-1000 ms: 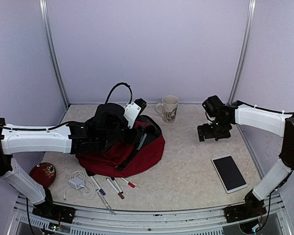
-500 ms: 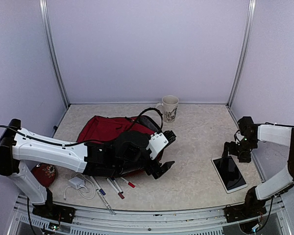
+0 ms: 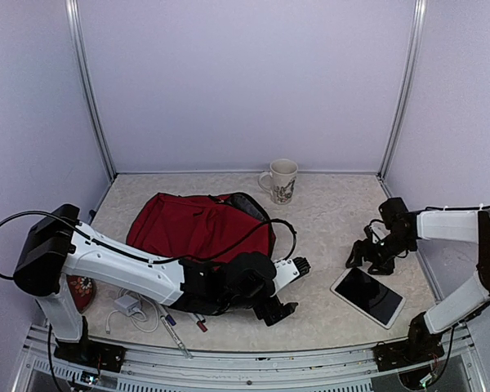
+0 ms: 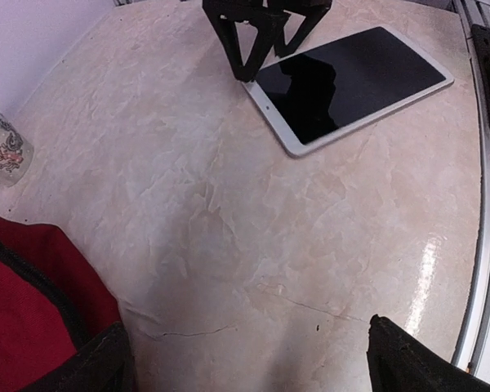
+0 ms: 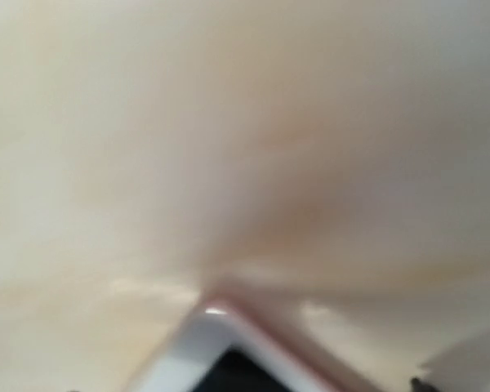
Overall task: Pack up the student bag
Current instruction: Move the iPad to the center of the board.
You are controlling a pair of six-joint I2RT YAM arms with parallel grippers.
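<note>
Student bag: lying flat, left-centre of table. Left end effector: wide, empty, near front edge. Right end effector: spread at tablet far corner, nothing held. Advise: pinch edge squarely; thin slab likely slips.

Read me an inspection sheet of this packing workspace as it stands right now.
Surface: beige marbled table.
Job's things: dark-red student bag lies slumped, left of centre.
Clutter: mug behind the bag; tablet at right; pens, white charger and red round case at near left.
Hands: left hand open, empty, beside the bag; right hand open at the tablet's far corner.
Cables: black cable loops over the bag; charger cord coiled.
Surroundings: lilac walls, metal posts.
</note>
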